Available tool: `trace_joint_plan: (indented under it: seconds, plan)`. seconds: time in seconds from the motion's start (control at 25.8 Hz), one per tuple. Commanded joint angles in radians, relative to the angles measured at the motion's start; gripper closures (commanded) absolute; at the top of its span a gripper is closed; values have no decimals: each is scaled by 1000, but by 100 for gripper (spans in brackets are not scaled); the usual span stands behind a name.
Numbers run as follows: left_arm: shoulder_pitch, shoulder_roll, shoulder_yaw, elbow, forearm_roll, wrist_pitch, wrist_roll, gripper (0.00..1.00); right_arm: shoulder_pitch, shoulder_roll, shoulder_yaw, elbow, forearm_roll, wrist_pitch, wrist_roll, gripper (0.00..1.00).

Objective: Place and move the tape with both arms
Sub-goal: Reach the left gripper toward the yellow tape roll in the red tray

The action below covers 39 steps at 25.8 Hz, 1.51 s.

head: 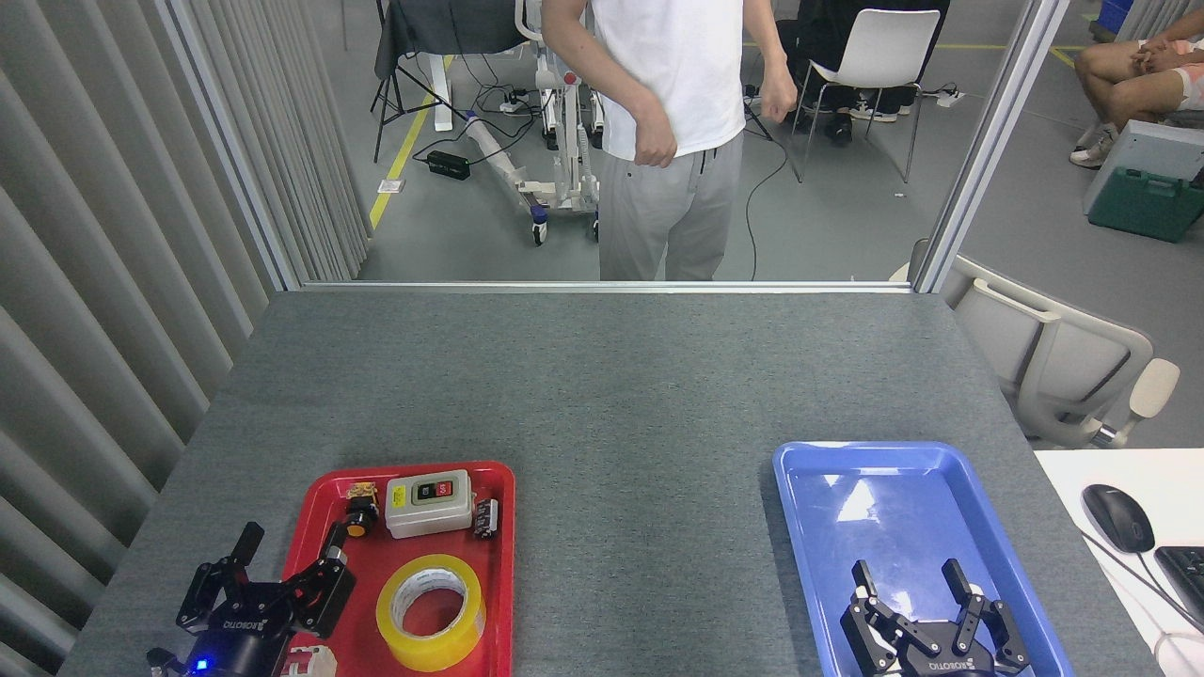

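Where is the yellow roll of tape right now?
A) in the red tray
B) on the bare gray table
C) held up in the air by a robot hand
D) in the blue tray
A: the tape lies flat in the red tray, near its front, while the blue tray holds no tape and both the left end effector and the right end effector are open and holding nothing.
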State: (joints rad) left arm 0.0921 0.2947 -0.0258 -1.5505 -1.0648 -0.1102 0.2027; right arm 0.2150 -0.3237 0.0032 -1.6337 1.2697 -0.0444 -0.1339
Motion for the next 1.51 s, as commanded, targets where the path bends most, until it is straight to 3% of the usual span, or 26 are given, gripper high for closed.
trace_joint_plan:
  seconds: [0.0, 0.85, 0.93, 1.05, 1.16, 1.24, 1.47]
  plan:
    - [-2, 1, 0, 18, 3, 3, 6, 0, 1, 0, 0, 0, 0, 0, 0, 0]
    - [-14, 1, 1, 21, 26, 33, -23, 0, 1, 0, 0, 0, 0, 1, 0, 0]
    - [-41, 8, -2, 17, 55, 27, -120, 0, 1, -1, 0, 0, 0, 3, 0, 0]
    - [-115, 29, -17, -11, 177, 27, -417, 0, 0, -1, 0, 0, 0, 3, 2, 0]
    - [-189, 115, -65, -43, 302, 33, -726, 0, 0, -1, 0, 0, 0, 1, 2, 0]
    - [-229, 155, -95, -53, 322, 33, -853, 0, 0, 0, 0, 0, 0, 1, 2, 0]
    - [-250, 169, -155, -40, 324, 38, -931, 0, 0, 2, 0, 0, 2, 0, 2, 0]
